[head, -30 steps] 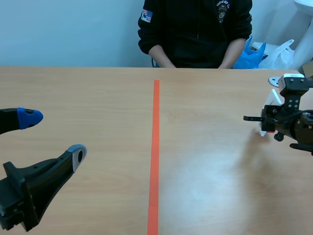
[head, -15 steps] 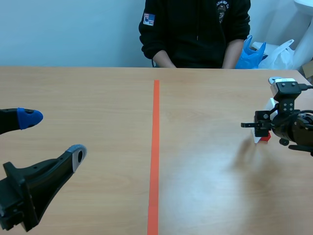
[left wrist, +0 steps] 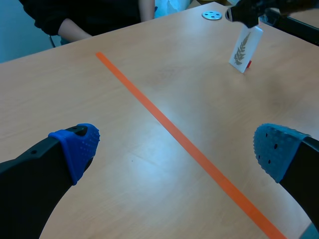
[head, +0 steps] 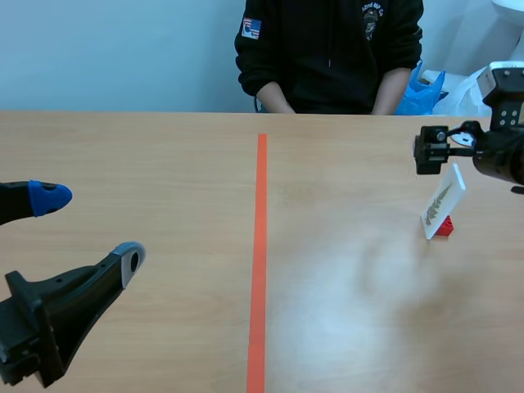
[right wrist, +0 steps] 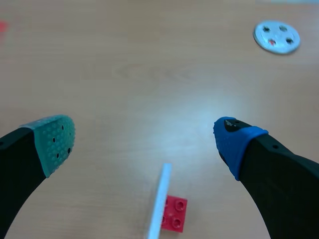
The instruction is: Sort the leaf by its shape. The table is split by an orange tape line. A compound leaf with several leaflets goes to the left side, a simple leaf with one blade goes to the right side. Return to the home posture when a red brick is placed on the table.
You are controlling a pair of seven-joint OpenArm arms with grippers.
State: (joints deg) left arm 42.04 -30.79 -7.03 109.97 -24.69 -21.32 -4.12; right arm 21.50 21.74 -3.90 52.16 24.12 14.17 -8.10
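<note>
A white card printed with a feathery leaf of several leaflets stands tilted on a small red brick base, right of the orange tape line. My right gripper hangs open just above it, touching nothing. In the right wrist view the card's edge and red base lie below and between the open fingers of the right gripper. The left wrist view shows the card far ahead, past the tape line. My left gripper stands open and empty at the near left.
A person in a black top sits across the table with hands at the far edge. A white disc lies on the table beyond the card. Blue and white bags sit behind the far right corner.
The right gripper has opened, let go of the card and risen away from it. The card now stands on the table by itself. The left arm has not moved.
</note>
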